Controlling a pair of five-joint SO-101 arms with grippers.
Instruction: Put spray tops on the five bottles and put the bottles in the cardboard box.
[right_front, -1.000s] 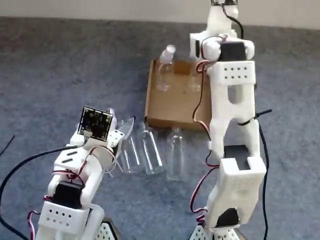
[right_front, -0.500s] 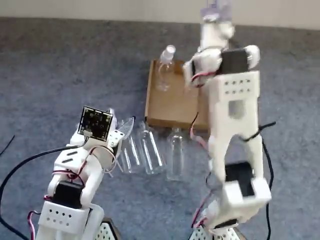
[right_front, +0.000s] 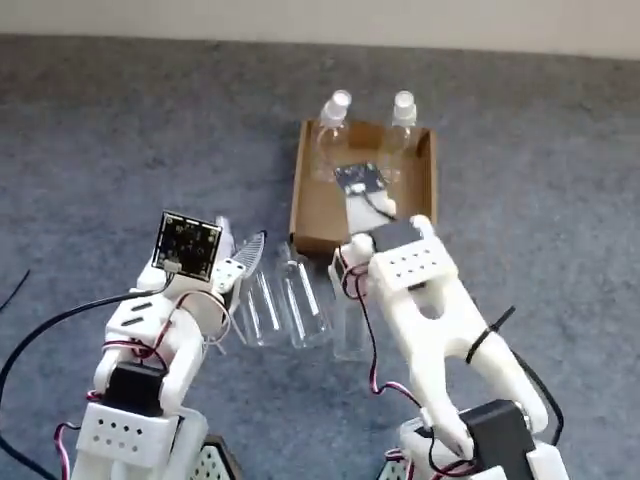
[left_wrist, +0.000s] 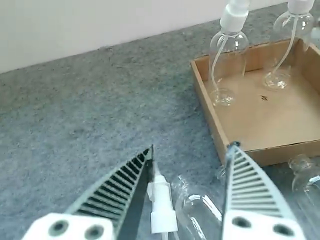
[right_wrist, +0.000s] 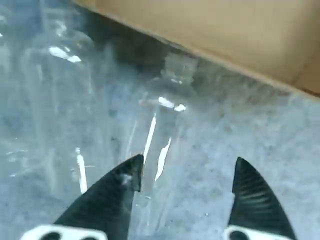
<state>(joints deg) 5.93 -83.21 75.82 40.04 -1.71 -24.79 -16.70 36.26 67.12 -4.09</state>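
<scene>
Two clear bottles with white spray tops (right_front: 334, 118) (right_front: 402, 120) stand upright at the far side of the cardboard box (right_front: 312, 215). The left wrist view shows the same two bottles (left_wrist: 227, 55) (left_wrist: 287, 35) in the box (left_wrist: 260, 122). Three uncapped clear bottles (right_front: 258, 305) (right_front: 303, 300) (right_front: 350, 318) lie on the carpet in front of the box. My right gripper (right_wrist: 190, 161) is open just above one lying bottle (right_wrist: 155, 125), whose neck points at the box wall. My left gripper (left_wrist: 192, 155) is open over a white spray top (left_wrist: 160, 202) lying beside a bottle (left_wrist: 197, 212).
Grey carpet (right_front: 120, 140) covers the table, with free room to the left and right of the box. The right arm (right_front: 430, 320) stretches over the near edge of the box. A black cable (right_front: 12, 290) lies at the left edge.
The right arm pulled back from the far side of the box and dropped low over the lying bottles. A second capped bottle already stood in the box. The left arm stayed put.
</scene>
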